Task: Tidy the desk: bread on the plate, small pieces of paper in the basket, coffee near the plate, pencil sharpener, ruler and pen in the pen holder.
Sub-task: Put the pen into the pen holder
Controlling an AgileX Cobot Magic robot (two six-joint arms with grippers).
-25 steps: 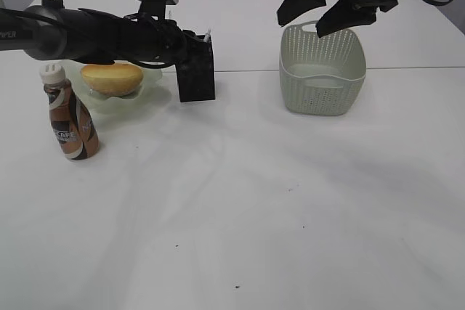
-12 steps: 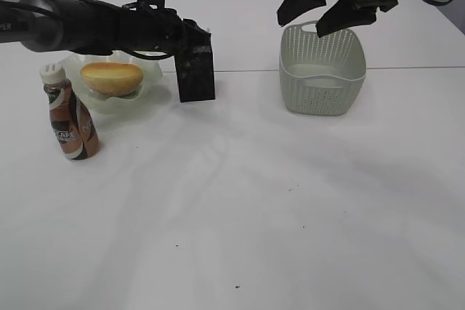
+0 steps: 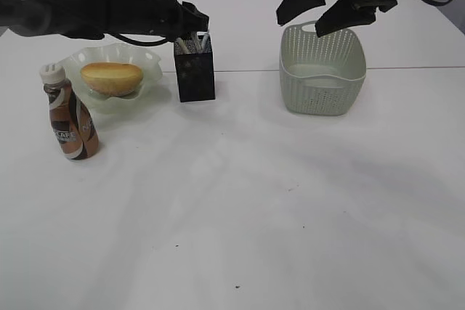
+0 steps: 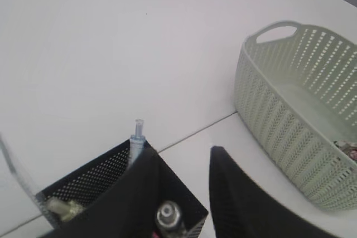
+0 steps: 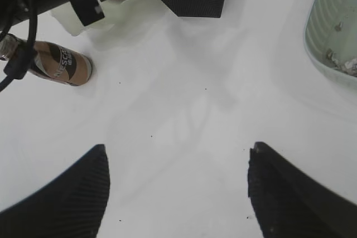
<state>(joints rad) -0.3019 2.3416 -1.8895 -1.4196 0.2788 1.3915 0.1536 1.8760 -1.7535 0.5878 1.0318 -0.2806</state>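
The black mesh pen holder (image 3: 195,72) stands upright beside the plate (image 3: 149,63). A pen (image 4: 136,139) and a silver pen end (image 4: 167,216) stick out of it, and a clear ruler (image 4: 14,166) leans at its left edge. The pencil sharpener is hidden. My left gripper (image 4: 183,153) hovers just above the holder's rim, open and empty. The bread (image 3: 111,78) lies on the green plate, with the coffee (image 3: 70,115) standing in front of it. My right gripper (image 3: 325,6) hangs open above the basket (image 3: 322,72). Paper pieces (image 5: 341,65) lie inside the basket.
The left arm (image 3: 87,9) stretches across the back of the desk (image 3: 240,201) over the plate. A faint seam (image 3: 247,70) runs behind the holder and the basket. A few dark specks (image 3: 237,286) dot the desk's front.
My left gripper has risen off the pen holder and its jaws have spread apart. The holder's top and the pens now show. The right arm has not moved.
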